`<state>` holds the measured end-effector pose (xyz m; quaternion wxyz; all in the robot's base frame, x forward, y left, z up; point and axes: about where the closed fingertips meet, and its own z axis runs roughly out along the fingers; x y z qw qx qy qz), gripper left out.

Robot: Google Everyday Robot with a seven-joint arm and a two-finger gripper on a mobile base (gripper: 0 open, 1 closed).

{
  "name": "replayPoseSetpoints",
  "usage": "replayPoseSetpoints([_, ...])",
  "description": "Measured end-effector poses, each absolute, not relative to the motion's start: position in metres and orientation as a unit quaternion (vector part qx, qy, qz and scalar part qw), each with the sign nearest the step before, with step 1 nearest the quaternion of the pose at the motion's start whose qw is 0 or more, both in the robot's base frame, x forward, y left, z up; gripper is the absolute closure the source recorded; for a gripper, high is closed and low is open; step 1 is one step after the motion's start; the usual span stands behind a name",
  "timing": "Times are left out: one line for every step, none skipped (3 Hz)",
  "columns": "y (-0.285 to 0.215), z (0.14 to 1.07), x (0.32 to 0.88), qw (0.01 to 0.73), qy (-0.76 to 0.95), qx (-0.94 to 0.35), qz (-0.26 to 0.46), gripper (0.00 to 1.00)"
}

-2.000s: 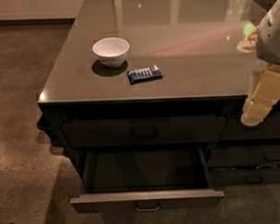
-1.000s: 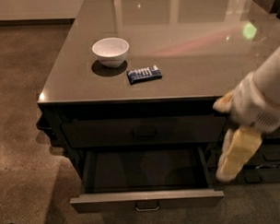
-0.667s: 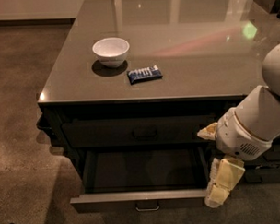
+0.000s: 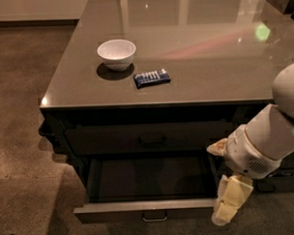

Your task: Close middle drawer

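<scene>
The middle drawer [image 4: 140,210] is pulled out wide under the counter. It has a flat grey-brown front, a small silvery bar handle [image 4: 155,217] and a dark inner box. My gripper [image 4: 228,202] hangs at the end of the white arm at the right. It points down at the drawer front's right end, right by its corner. I cannot tell whether it touches the front.
The closed top drawer [image 4: 147,137] with a dark handle sits above the open one. On the counter [image 4: 208,69] stand a white bowl [image 4: 116,53] and a dark blue packet [image 4: 152,78]. Narrower dark drawers [image 4: 284,177] lie behind the arm at the right. Brown floor [image 4: 22,143] stretches to the left.
My arm has come down from beside the counter top to the right end of the open drawer's front. The drawer, bowl and packet have not moved.
</scene>
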<state>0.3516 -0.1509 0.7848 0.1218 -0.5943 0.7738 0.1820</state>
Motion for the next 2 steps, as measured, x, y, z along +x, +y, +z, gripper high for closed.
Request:
replayPoseSetpoints([-0.141,0.733,0.342,0.125,0.771,-0.591,0.200,0.00])
replayPoseSetpoints([-0.113,0.681,0.333,0.130,0.749,-0.608,0.230,0.00])
